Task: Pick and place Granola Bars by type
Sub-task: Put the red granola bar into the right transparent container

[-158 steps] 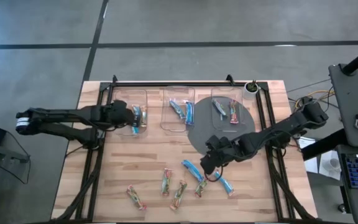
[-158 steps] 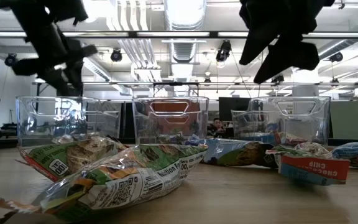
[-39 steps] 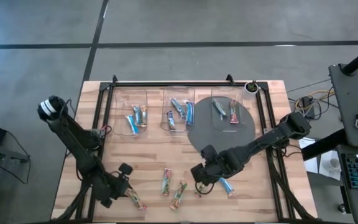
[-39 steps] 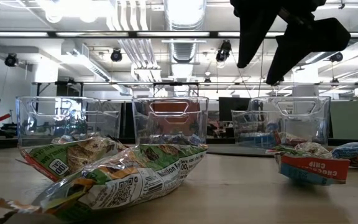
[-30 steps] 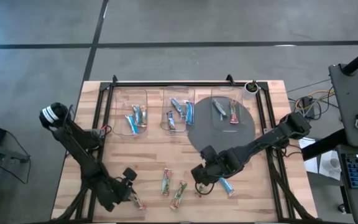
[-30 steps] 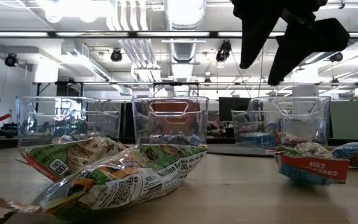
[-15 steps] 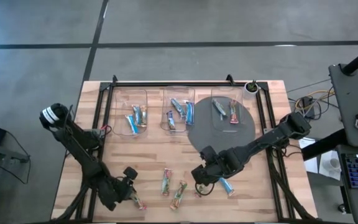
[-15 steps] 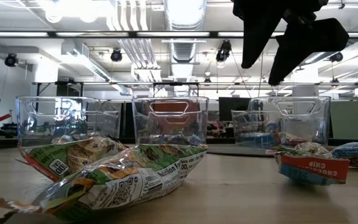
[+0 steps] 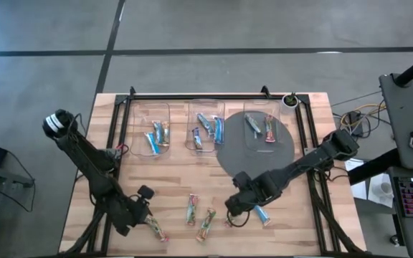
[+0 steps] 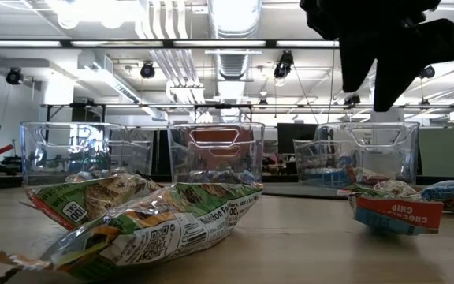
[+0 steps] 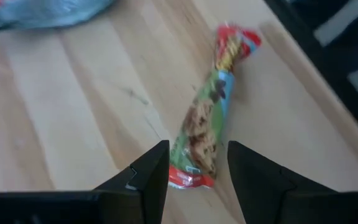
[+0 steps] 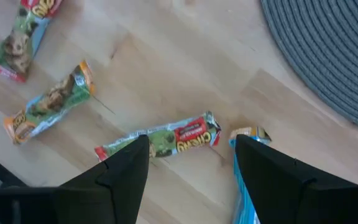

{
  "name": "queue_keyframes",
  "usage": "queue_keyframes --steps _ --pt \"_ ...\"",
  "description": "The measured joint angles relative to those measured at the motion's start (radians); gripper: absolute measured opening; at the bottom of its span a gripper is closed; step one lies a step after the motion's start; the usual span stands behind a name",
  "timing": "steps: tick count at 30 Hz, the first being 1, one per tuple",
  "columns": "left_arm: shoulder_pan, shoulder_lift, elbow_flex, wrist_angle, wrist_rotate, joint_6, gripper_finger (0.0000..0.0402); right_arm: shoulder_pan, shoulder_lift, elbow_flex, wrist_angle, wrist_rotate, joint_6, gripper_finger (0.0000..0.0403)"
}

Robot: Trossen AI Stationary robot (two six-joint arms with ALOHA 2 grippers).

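Several granola bars lie flat on the wooden table near its near edge. My left gripper (image 9: 143,204) (image 11: 197,163) is open above a tan/green bar with red ends (image 9: 155,228) (image 11: 207,121); its fingers stand on either side of the bar's near end without touching it. My right gripper (image 9: 239,206) (image 12: 191,152) (image 10: 377,75) is open above another tan/green bar (image 9: 231,217) (image 12: 165,139), and a blue bar (image 9: 262,213) (image 12: 246,186) lies beside it. Two more tan/green bars (image 9: 191,209) (image 9: 206,223) lie between the grippers.
Three clear bins stand along the far side, holding bars: left bin (image 9: 153,107), middle bin (image 9: 206,106), right bin (image 9: 265,105). The right bin sits on a round grey mat (image 9: 246,158) (image 12: 328,50). Black frame rails (image 9: 110,179) run along both table sides.
My right gripper has moved a little toward the table's near edge and has come down, staying open. A blue bar is gone from the table; the other bars on it have kept their places.
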Motion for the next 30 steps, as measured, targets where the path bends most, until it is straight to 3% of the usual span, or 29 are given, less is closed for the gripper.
queue_keyframes --steps 7,16,25,30 --pt "0.002 0.121 -0.004 0.119 0.007 0.070 0.0147 0.000 0.001 -0.001 0.004 0.001 0.014 0.0228" --pt "0.002 0.171 -0.035 0.236 -0.001 0.096 0.0147 0.000 0.002 -0.001 0.004 0.001 0.000 0.0228" --pt "0.016 0.227 -0.052 0.247 -0.007 0.094 0.0147 0.000 0.002 -0.001 0.004 0.004 -0.013 0.0228" --pt "0.037 0.228 -0.052 0.243 0.009 0.002 0.0143 0.000 0.002 -0.001 0.009 0.024 -0.014 0.0228"
